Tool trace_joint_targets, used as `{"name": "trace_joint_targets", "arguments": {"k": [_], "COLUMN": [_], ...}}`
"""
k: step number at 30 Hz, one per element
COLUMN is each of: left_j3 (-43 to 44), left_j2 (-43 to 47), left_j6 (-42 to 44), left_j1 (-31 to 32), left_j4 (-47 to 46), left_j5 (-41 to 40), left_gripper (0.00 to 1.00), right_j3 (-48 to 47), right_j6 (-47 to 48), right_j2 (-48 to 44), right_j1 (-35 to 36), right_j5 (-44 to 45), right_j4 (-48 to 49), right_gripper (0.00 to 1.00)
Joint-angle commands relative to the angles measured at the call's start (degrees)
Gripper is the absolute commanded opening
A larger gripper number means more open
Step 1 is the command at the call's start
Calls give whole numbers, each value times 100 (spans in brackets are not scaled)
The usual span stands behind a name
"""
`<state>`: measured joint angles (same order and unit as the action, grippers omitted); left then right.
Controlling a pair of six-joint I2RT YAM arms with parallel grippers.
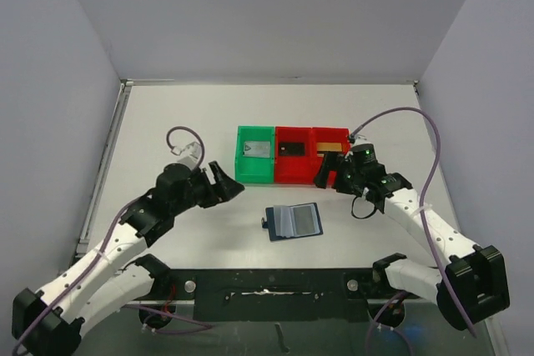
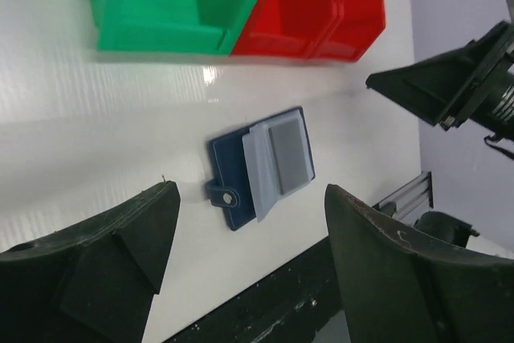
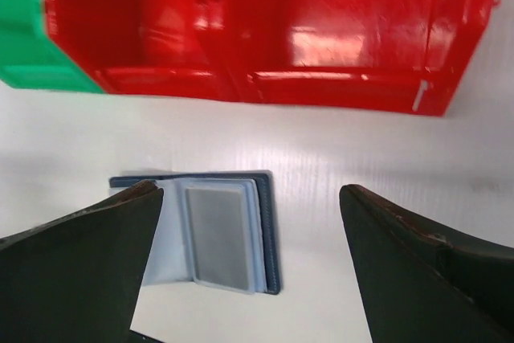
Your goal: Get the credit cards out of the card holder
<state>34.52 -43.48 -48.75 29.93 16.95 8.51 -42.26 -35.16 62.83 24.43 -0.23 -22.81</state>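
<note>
The navy card holder (image 1: pixel 292 221) lies open on the table at front centre, its tab to the left. It also shows in the left wrist view (image 2: pixel 233 158) and the right wrist view (image 3: pixel 271 230). A grey rectangle (image 3: pixel 218 234) shows through its top clear pocket; I cannot tell if it is a card. A silver-grey card (image 1: pixel 255 148) lies in the green tray (image 1: pixel 242 168), a black card (image 1: pixel 291 148) in the middle red tray (image 1: pixel 292 174), a gold card (image 1: pixel 331 147) in the right red tray (image 1: pixel 342 132). My left gripper (image 1: pixel 224 183) (image 2: pixel 249 214) and right gripper (image 1: pixel 332 177) (image 3: pixel 250 194) hover open and empty above the table.
The three trays stand in a row behind the card holder. A dark metal rail (image 1: pixel 275 285) runs along the table's front edge between the arm bases. White walls close in the left, right and back sides.
</note>
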Motion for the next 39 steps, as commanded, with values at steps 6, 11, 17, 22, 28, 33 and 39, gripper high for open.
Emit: {"name": "trace_joint_targets", "arguments": {"k": [6,11,17,22,28,33,39], "left_j3": [-630,-799,-893,-755,-1001,-1075,-1406], "left_j2": [-843,-1326,-2138,-2637,-2870,-3063,-2962], "left_j6": [-1080,-1319,-1469,-1519,-1501,-1414,-1669], "left_j1": [1879,2265,2403,2429,2507,2662,2747], "left_j4": [-1522,-2068,-2953,-3059,-3493,-3704,-4009], "left_j5": [-1844,-2156,-2237,-2359,-2095,-1944,-2180], "left_gripper": [72,69,63,57,50,49,40], "right_j3": [855,1185,1361,1405,2008,2122,1896], "right_j6": [349,144,231,191,-314,-524,-332], "right_j2": [-590,-793,-706,-489,-426,-380,-65], "right_j1": [-636,-646,-636,-618,-566,-487,-470], "right_j5": [-2021,-2672,-3157,-3416,-3473,-3202,-2990], "right_j4": [173,389,454,529,1466,1849,1630], "right_gripper": [98,88,68,58,54,50,48]}}
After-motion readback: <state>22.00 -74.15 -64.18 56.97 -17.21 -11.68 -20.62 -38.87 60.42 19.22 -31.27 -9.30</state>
